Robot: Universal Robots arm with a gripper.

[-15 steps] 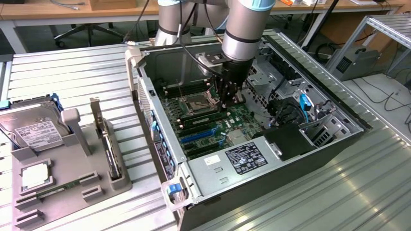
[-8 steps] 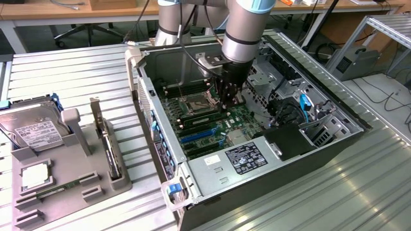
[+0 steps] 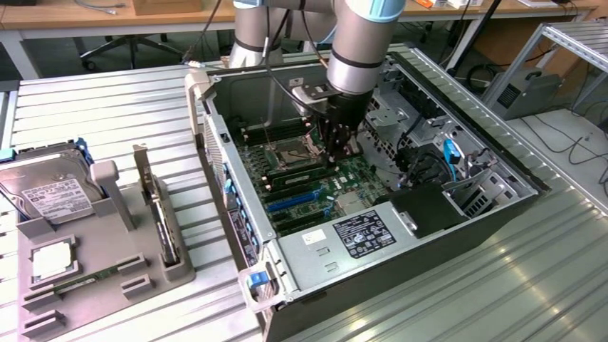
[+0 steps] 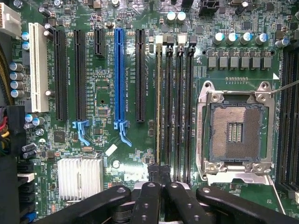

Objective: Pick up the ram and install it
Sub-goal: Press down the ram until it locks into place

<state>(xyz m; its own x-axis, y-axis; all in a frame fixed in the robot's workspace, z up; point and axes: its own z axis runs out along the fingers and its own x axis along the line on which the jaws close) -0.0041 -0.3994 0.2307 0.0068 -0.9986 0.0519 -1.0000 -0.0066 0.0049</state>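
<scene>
Underneath everything, a slatted metal table [image 3: 114,107]. Lying on its side on that table with the panel off, a computer case [image 3: 285,263]. Reaching down into the case from above, the grey robot arm [image 3: 366,43]. Flat on the floor of the case, a green motherboard [image 4: 103,93].

Outside the case, towards the exterior view's left and well apart from it, a grey holder [image 3: 109,185] on the table. Leaning in the holder on the side farthest from the case, a silver hard drive [image 3: 48,192] with a white label. Standing upright in the holder on the side nearest the case, a dark expansion card [image 3: 156,214].

Inside the case, on the motherboard, an open processor socket [image 4: 236,130] with a metal frame. Beside it, a row of long memory slots [image 4: 177,107], then a blue slot [image 4: 119,79] and a finned silver heat sink [image 4: 79,177].

Deep in the case, just over the motherboard, the gripper [image 4: 159,171], fingers [image 4: 152,171] pressed together with no gap. Directly beneath the tips, the end of the memory slot farthest from the socket, paler inside than its neighbours; the ram stands in it.

Outside the case, standing on edge in the near end of the holder, another ram [image 3: 90,278] stick, thin and green, untouched.
</scene>
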